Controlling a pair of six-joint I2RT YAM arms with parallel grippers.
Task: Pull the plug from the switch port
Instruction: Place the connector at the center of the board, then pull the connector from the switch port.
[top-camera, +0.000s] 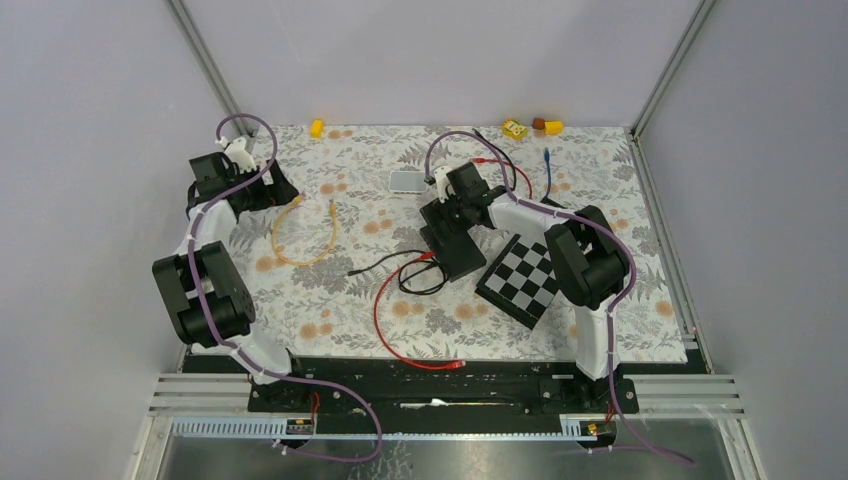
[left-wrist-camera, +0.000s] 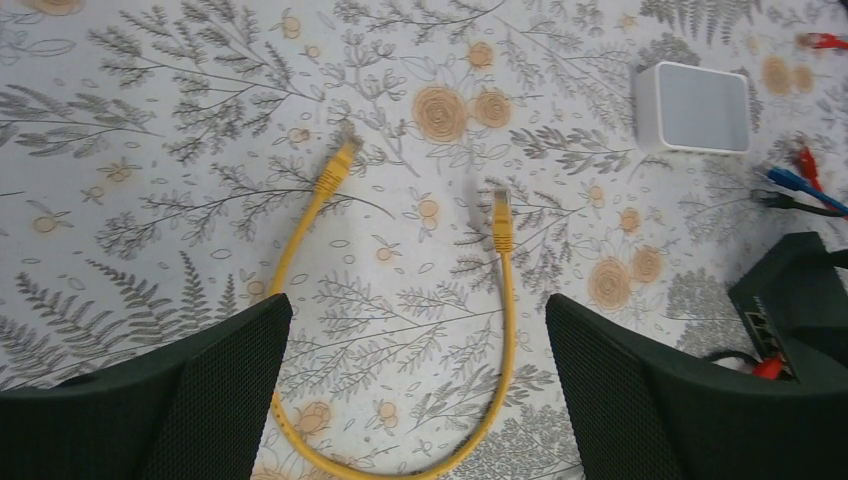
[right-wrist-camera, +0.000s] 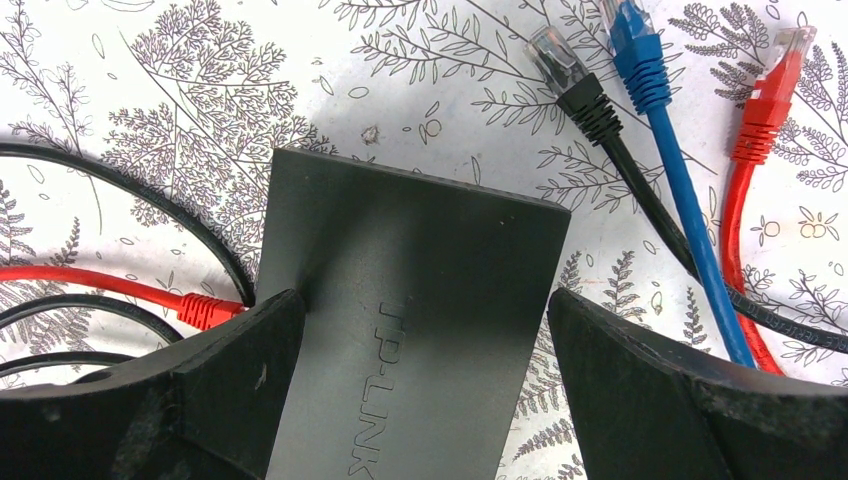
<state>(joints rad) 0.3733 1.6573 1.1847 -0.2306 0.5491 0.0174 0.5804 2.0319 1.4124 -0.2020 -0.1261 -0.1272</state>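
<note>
The black TP-Link switch (top-camera: 458, 245) lies mid-table, and it fills the right wrist view (right-wrist-camera: 420, 330). A red plug (right-wrist-camera: 205, 310) on a red cable (top-camera: 385, 320) sits at the switch's left side, beside black cables; the port itself is hidden. The plug also shows in the left wrist view (left-wrist-camera: 768, 368). My right gripper (top-camera: 452, 205) is open and straddles the switch's far end (right-wrist-camera: 420, 300). Its left finger (right-wrist-camera: 220, 370) is at the switch edge and its right finger (right-wrist-camera: 660, 390) is apart from it. My left gripper (top-camera: 268, 190) is open and empty (left-wrist-camera: 418, 330), above a loose yellow cable (left-wrist-camera: 500, 330).
Loose black (right-wrist-camera: 585, 95), blue (right-wrist-camera: 645, 70) and red (right-wrist-camera: 765, 110) plugs lie beyond the switch. A white box (top-camera: 407, 180) sits behind it and a checkerboard (top-camera: 522, 280) to its right. Small yellow toys (top-camera: 514, 128) lie along the back edge.
</note>
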